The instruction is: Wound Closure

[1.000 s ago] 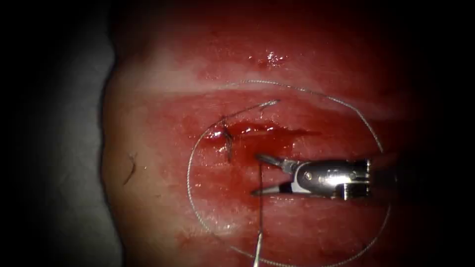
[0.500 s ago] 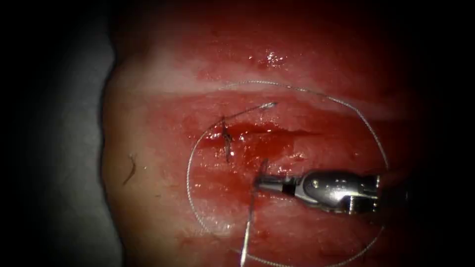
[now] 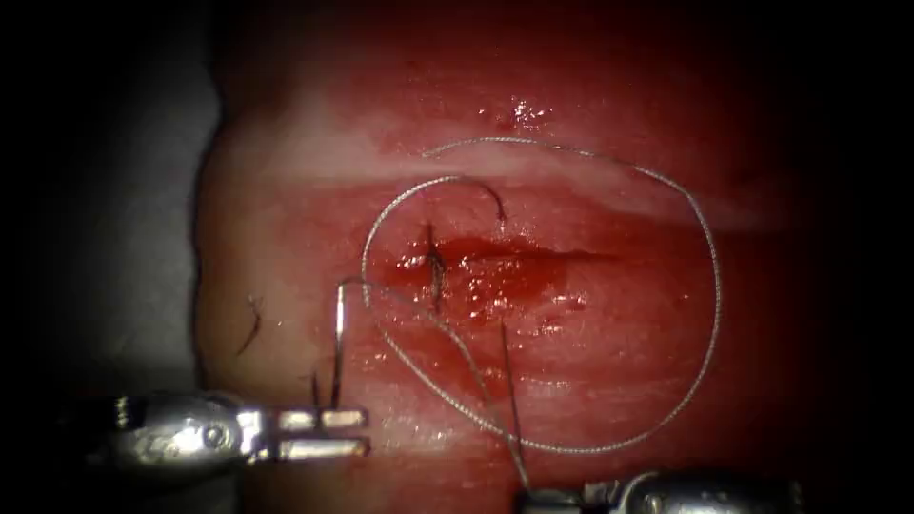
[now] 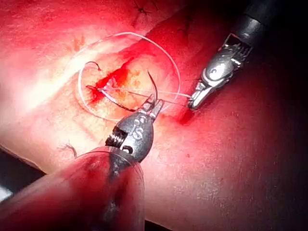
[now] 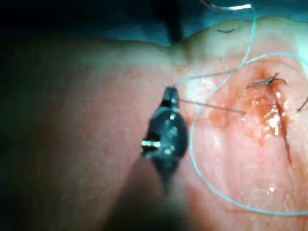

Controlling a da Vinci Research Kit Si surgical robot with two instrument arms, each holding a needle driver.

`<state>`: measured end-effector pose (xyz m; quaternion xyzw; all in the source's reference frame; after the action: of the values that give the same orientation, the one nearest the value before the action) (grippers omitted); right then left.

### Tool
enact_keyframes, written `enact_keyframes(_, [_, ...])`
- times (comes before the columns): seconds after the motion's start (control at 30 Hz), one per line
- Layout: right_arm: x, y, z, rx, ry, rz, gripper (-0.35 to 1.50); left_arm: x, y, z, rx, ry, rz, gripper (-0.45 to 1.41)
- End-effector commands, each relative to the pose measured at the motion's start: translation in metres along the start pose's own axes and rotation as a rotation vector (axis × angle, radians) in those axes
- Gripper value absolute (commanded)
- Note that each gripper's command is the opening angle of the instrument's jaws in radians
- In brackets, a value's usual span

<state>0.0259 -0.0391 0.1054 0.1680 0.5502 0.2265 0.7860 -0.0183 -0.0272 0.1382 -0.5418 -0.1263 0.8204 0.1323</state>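
The cut (image 3: 533, 254) runs across the red tissue (image 3: 286, 190), with a dark stitch (image 3: 436, 271) at its left end. My left tool (image 3: 365, 431) comes in low on the left, shut on the curved needle (image 3: 337, 343) near one end. The needle arcs upward to the left of the cut and looks free of the tissue. The left wrist view shows the same grip (image 4: 155, 103) on the needle (image 4: 154, 84). My right tool (image 3: 526, 495) sits at the bottom edge, shut on the thread (image 3: 476, 371) that runs back up toward the stitch. The thread lies taut from its tip (image 5: 171, 91).
A wide loop of thread (image 3: 709, 286) lies on the tissue around the cut. A short dark cut end (image 3: 250, 324) rests near the tissue's left edge. Red fluid (image 3: 495, 286) pools below the cut. Grey bench surface (image 3: 114, 238) lies to the left.
The right tool closed in mid-field below the cut, then drew back to the bottom edge holding thread. The left tool came in at lower left holding the needle. The thread loop shifted.
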Motion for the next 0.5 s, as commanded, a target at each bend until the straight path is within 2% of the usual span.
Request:
enact_keyframes(0.03, [0.0013, -0.0032, 0.0006, 0.024, 0.012, 0.002, -0.35, -0.001, 0.0007, 0.0006, 0.007, -0.006, -0.007, -0.45])
enact_keyframes(0.23, [0.0059, -0.0084, 0.001, 0.082, 0.04, -0.013, -0.35, -0.0007, 0.0008, -0.0001, -0.004, -0.003, -0.014, -0.45])
enact_keyframes(0.33, [0.0074, -0.0093, 0.0014, 0.08, 0.052, -0.053, -0.35, -0.0001, 0.0011, -0.0003, -0.011, 0.001, -0.019, -0.45])
enact_keyframes(0.37, [0.0078, -0.009, 0.0014, 0.072, 0.068, -0.07, 0.12, 0.0002, 0.0012, -0.0003, -0.011, 0.001, -0.022, -0.45])
enact_keyframes(0.43, [0.008, -0.008, 0.0014, 0.059, 0.094, -0.098, 0.54, 0.0005, 0.0013, -0.0005, -0.012, 0.001, -0.024, -0.45])
enact_keyframes(0.47, [0.0079, -0.007, 0.0013, 0.051, 0.101, -0.099, 0.81, 0.0006, 0.0014, -0.0006, -0.013, 0.001, -0.025, -0.45])
enact_keyframes(0.5, [0.0078, -0.0062, 0.0011, 0.045, 0.102, -0.102, 0.93, 0.0006, 0.0014, -0.0007, -0.014, 0.002, -0.025, -0.45])
